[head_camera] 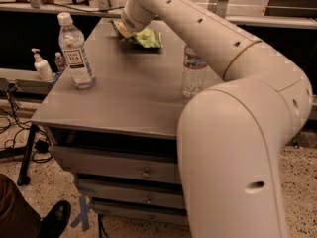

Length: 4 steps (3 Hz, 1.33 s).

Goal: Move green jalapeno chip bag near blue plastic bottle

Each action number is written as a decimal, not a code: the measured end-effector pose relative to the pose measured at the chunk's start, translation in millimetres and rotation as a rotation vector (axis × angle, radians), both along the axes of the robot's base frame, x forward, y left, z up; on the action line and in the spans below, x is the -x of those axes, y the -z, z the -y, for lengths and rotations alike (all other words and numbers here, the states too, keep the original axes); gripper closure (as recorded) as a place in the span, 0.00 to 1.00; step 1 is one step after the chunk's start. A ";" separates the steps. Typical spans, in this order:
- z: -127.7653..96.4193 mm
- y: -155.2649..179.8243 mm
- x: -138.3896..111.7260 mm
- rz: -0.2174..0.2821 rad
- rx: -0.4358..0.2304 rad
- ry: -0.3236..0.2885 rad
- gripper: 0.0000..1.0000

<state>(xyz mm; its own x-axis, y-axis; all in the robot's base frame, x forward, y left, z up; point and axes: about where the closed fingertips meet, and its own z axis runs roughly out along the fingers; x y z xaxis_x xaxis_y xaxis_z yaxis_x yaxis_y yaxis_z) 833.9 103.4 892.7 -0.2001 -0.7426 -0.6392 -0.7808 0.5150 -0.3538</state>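
Note:
The green jalapeno chip bag is held just above the far middle of the grey table. My gripper is at the bag's left end, mostly hidden behind my wrist. The blue plastic bottle, with a white cap and a white TEA label, stands upright near the table's left edge. It is well apart from the bag, to the left and nearer the camera.
A clear water bottle stands at the table's right, partly behind my arm. A small white pump bottle sits on a ledge left of the table. My bulky arm fills the right foreground. A person's shoe is at bottom left.

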 end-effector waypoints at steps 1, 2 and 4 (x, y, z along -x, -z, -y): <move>15.3 -12.3 31.5 0.027 0.010 -0.033 1.00; 27.6 -13.1 63.8 0.038 0.020 -0.084 1.00; 33.7 -10.7 122.1 0.054 0.048 -0.210 1.00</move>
